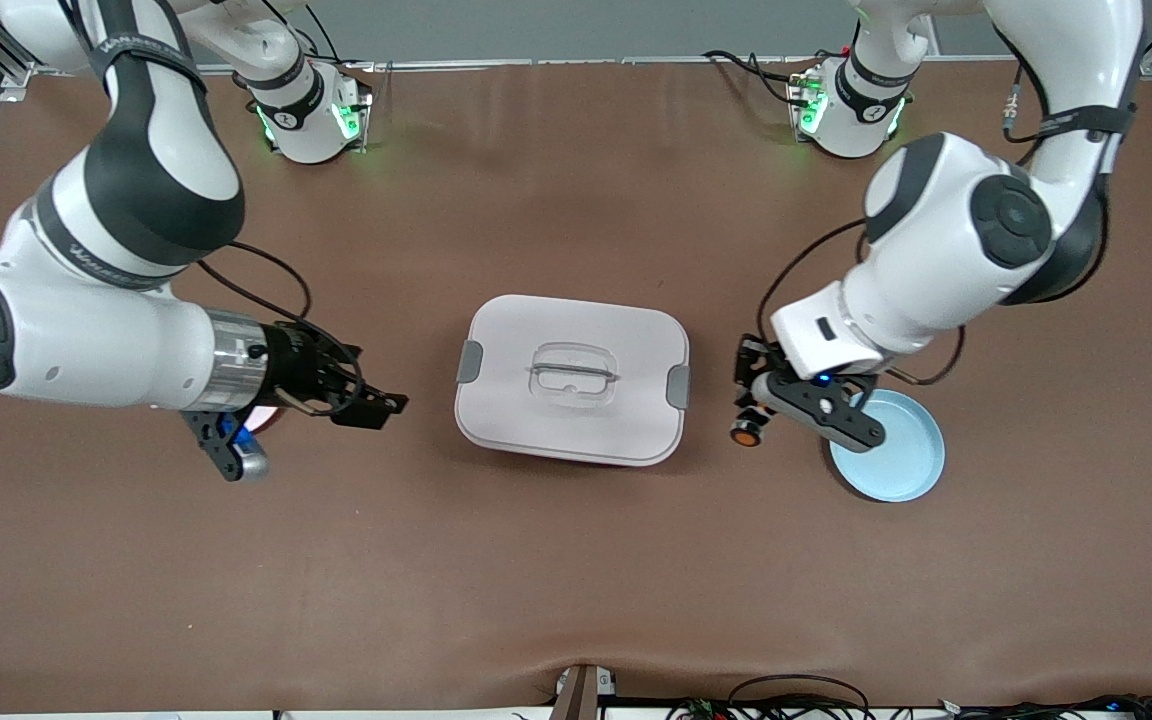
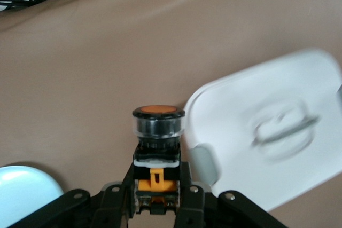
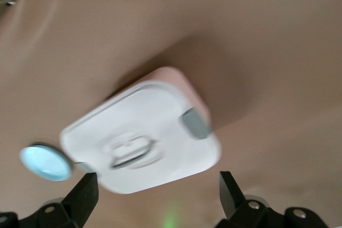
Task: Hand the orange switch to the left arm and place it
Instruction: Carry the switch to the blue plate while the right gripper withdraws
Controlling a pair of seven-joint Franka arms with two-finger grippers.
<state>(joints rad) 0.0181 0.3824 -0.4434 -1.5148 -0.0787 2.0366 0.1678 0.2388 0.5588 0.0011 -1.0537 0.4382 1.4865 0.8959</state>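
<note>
Two grippers face each other across the closed box [image 1: 572,378], which sits mid-table between them. Nearest the front camera lies the pale blue plate [image 1: 898,462], toward the left arm's end of the table, partly covered by the left gripper's hardware. Just beside its rim, over bare table between plate and box, the left gripper [image 1: 751,415] is clamped on the orange switch [image 1: 745,431]; the left wrist view shows the jaws pinching the black-and-orange body [image 2: 155,177] low down, with the round orange cap pointing away from the fingers and the box lid [image 2: 267,142] close ahead. Toward the right arm's end, the right gripper [image 1: 376,408] hovers with its fingers [image 3: 83,198] spread wide and nothing between them, aimed at the box [image 3: 141,137]. A reddish object shows beneath that wrist, too hidden to identify.

Likely hazards, judged from this layout: a descent over mid-table would drive the switch into the box's grey clip [image 1: 678,386] or lid, since the box sits there. The low pinch may let the switch pivot or slip if bumped, spoiling the carry.
</note>
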